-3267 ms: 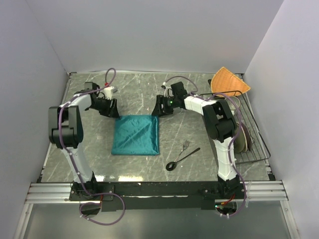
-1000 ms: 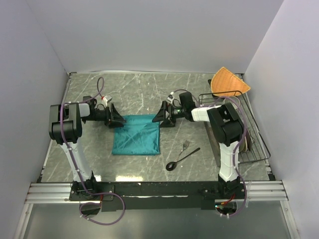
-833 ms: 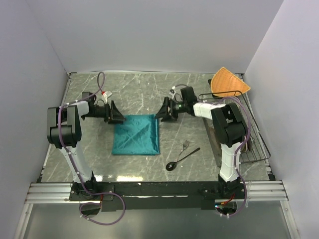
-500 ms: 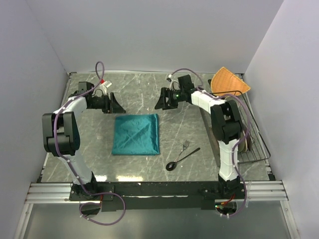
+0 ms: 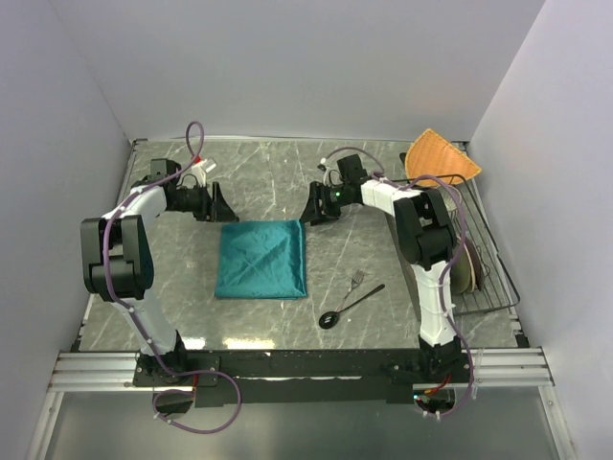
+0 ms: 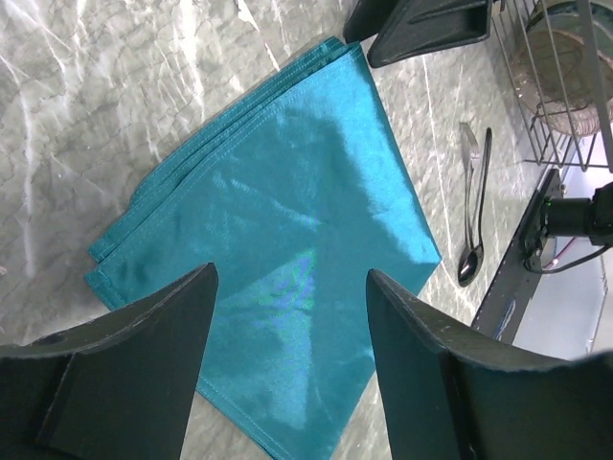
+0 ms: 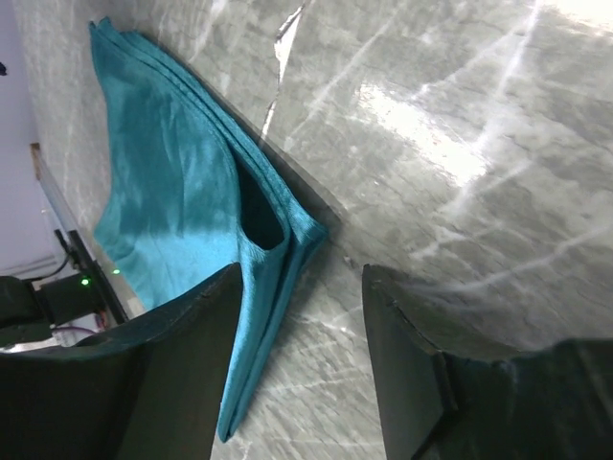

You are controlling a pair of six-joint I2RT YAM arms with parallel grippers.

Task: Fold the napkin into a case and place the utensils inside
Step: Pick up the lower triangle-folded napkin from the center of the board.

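From above, the napkin (image 5: 261, 259) reads as a flat folded square mid-surface, with the fork (image 5: 357, 279) and spoon (image 5: 350, 307) well apart from it at its 4 o'clock. An orange cloth (image 5: 441, 158) lies at 1 o'clock by the wire rack (image 5: 484, 287).

The right wrist view adds what the top view hides: the napkin's stacked layers gape at the near corner, leaving a small dark pocket. The left wrist view shows the layered edges along one side, and the fork and spoon lying side by side.

Both arms reach forward and bend inward, held low. The left end effector (image 5: 218, 203) hangs off the napkin's 11 o'clock corner and the right end effector (image 5: 314, 207) off its 1 o'clock corner. Each has its jaws spread and empty, clear of the cloth.
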